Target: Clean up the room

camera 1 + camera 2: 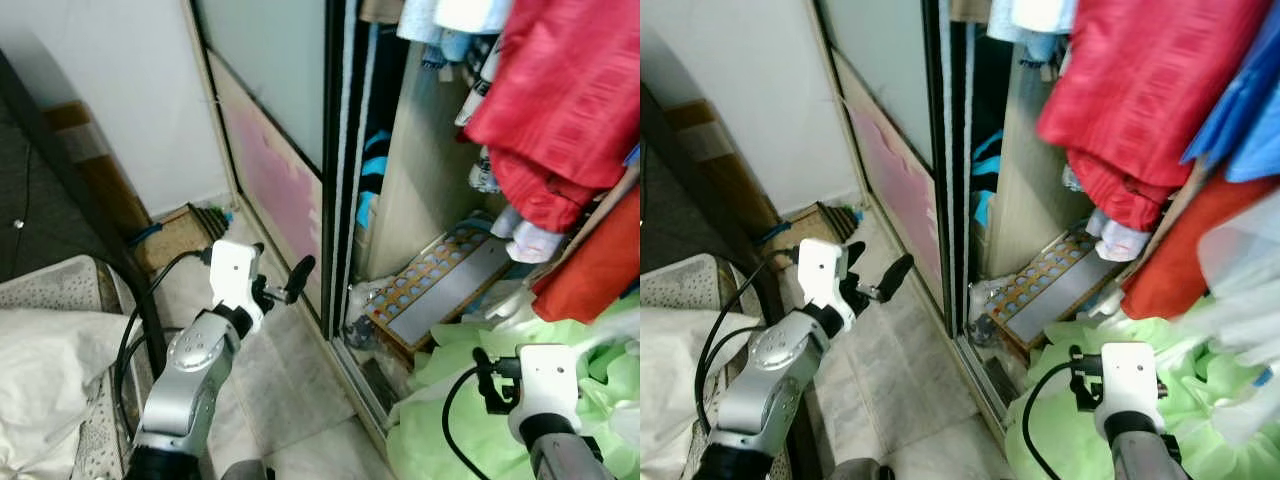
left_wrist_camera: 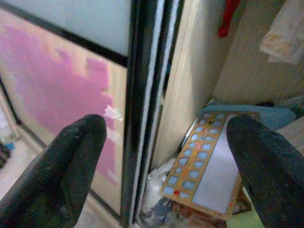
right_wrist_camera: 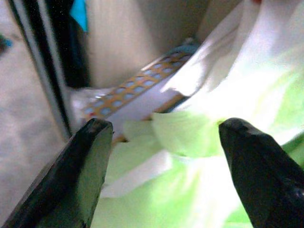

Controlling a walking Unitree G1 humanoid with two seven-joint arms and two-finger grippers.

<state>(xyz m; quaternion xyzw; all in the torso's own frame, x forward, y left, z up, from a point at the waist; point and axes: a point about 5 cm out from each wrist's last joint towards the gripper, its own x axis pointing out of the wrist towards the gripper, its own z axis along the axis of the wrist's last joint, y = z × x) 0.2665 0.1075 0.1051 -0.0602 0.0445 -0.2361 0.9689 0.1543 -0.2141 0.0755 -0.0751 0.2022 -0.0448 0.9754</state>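
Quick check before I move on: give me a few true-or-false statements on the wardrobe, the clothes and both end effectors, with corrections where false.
1. The left end effector is open and holds nothing. True.
2. The right end effector is shut on the green fabric. False: its fingers stand apart, with the light green fabric ahead of them, not gripped.
3. Red clothes hang in the open wardrobe. True.
4. The flat board with rows of blue spots lies on the bed. False: it leans at the bottom of the wardrobe, behind the green fabric.
5. The sliding door covers the whole wardrobe. False: it stands to the robot's left, leaving the clothes side open.
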